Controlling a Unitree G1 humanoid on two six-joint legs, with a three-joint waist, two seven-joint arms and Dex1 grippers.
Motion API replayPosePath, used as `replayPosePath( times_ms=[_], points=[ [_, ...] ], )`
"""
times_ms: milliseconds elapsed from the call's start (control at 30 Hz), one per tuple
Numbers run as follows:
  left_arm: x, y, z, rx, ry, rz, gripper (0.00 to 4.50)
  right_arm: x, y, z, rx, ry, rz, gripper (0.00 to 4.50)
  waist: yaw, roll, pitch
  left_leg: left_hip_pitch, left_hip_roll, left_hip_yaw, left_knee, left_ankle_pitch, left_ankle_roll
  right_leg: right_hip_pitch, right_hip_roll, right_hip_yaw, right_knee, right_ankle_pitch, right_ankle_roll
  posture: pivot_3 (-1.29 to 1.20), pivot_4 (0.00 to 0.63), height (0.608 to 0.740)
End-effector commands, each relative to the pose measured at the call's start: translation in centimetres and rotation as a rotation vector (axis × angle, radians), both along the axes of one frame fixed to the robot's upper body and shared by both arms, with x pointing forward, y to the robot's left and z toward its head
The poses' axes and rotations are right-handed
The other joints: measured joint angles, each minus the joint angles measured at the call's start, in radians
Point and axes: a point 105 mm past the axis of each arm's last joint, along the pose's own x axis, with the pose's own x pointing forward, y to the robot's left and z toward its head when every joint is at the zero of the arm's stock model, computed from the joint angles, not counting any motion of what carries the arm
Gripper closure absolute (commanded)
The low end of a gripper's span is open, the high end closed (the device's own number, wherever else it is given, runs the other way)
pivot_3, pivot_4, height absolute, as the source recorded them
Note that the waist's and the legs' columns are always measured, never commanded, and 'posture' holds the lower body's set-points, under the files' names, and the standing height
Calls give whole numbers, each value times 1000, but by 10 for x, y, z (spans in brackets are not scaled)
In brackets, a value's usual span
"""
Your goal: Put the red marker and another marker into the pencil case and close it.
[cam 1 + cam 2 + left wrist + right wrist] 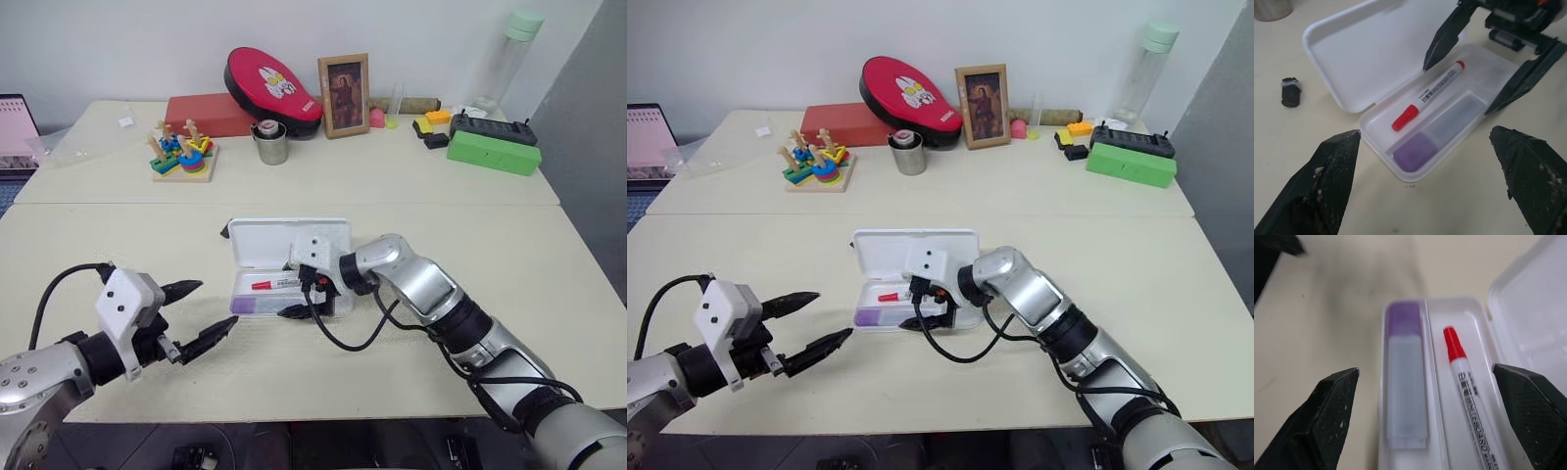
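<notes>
The white pencil case lies open in the middle of the table, its lid flat behind the tray. In the tray's far slot lies the red marker, its red cap toward my left side. The short purple-capped marker fills the near slot beside it. My right gripper hovers open just over the tray's right half, holding nothing; its own view looks down on both markers. My left gripper stands open on the case's left, apart from it, fingers pointing at the tray.
A small black clip-like object sits by the lid's left corner. On the back table stand a wooden stacking toy, a steel cup, a photo frame, a green box and a bottle.
</notes>
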Motion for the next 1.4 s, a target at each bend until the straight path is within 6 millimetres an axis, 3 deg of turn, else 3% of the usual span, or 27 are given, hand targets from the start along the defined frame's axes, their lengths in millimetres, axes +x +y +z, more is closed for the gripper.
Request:
replayPosePath(
  times_ms=[33,100,200,367,600,733,1100,1400],
  points=[
    [27,31,20,-39,-92,200,0,-20,-3,66,242,-16,118,8,1,0,0,0,0,0,0,0,0,0,0,0,0,0,0,0,150,740],
    [42,49,27,-47,-119,303,0,-27,-9,94,361,-1,152,8,3,0,0,0,0,-1,0,0,0,0,0,-1,1,0,0,0,150,740],
    [66,67,30,-68,-106,387,0,-14,-19,134,510,-26,76,8,2,0,0,0,0,-1,0,0,0,1,1,-1,0,0,0,0,150,740],
    [97,61,13,-13,-34,313,0,20,-29,162,605,-104,-123,8,3,0,0,0,0,-2,0,0,0,0,1,-2,1,0,0,0,150,740],
    [141,48,-15,59,47,251,0,31,-37,165,623,-129,-201,8,3,0,0,-1,0,-2,-1,0,0,0,1,-2,1,3,-4,0,150,740],
    [159,38,-22,65,59,208,0,31,-40,163,622,-134,-220,8,3,0,0,-1,0,-2,-1,0,0,0,1,-2,1,3,-4,0,150,740],
    [185,18,-39,48,100,210,0,30,-41,153,590,-134,-226,8,1,0,0,-1,0,-2,0,0,0,0,1,-3,4,3,-4,0,150,740],
    [181,12,-48,18,126,226,1559,30,-41,150,588,-135,-226,0,1,0,0,0,0,-3,1,1,0,0,1,-3,8,3,-4,0,150,740]
  ],
)
